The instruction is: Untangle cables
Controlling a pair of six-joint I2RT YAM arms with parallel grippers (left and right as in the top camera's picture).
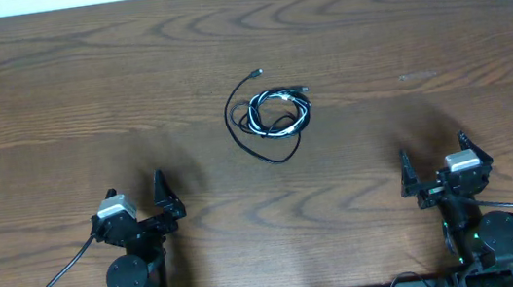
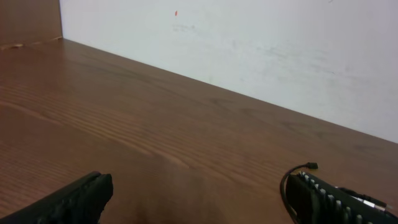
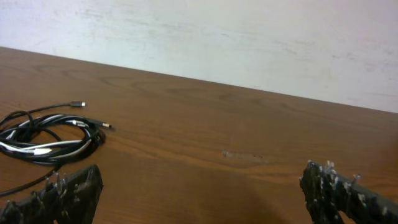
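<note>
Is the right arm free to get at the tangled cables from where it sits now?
Probably yes: the right gripper is open and only bare table lies between it and the cables, ahead to its left. Reach itself is unconfirmed.

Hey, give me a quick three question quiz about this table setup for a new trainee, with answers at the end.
1. True or false: the left hand and right hand are both open.
2. The cables lie: A in the left hand; B loose on the table, touching neither hand; C in the right hand.
3. Which colour, besides black, shows in the cables?
Key: 1 true; 2 B; 3 white.
</note>
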